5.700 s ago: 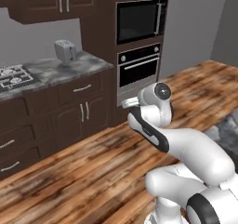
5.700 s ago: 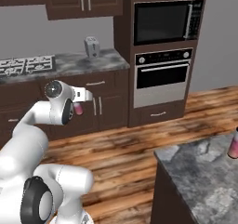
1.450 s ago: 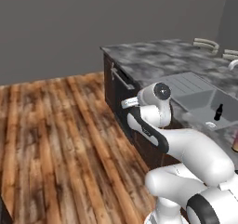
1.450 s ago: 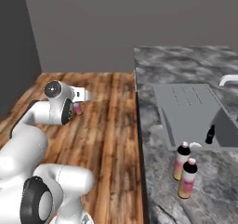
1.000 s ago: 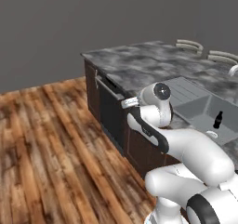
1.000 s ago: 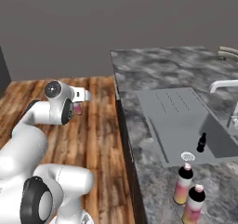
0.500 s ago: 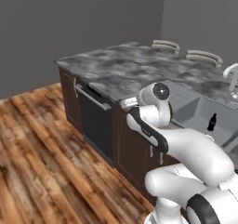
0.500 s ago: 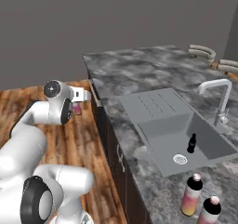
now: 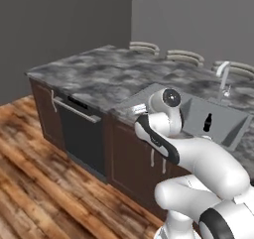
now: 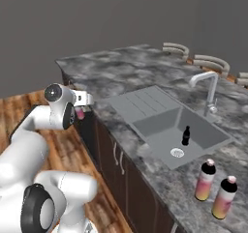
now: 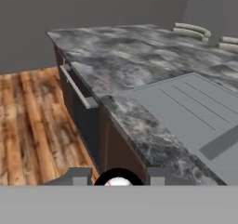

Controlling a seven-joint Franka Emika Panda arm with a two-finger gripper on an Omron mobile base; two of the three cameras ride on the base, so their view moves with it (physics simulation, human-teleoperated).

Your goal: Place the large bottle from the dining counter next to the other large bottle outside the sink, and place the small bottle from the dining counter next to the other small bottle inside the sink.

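Closer now, sink (image 10: 160, 118) holds the black bottle (image 10: 185, 136); gripper (image 10: 80, 114) grips pink bottle (image 10: 80, 114).

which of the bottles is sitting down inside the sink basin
The tiny all-black bottle, standing by the drain in the sink; the two large bottles stand outside on the counter.

Base turns and drives: both base views swing from the wall cabinets and oven to the marbled worktop (image 10: 121, 77). The sink (image 10: 160, 125) now lies ahead, more square-on than half a second ago. Black small bottle (image 10: 185, 136) in the basin and two large bottles (image 10: 214, 188) on the stone appear nearer, the black one further left. Arm pose relative to base is unchanged.
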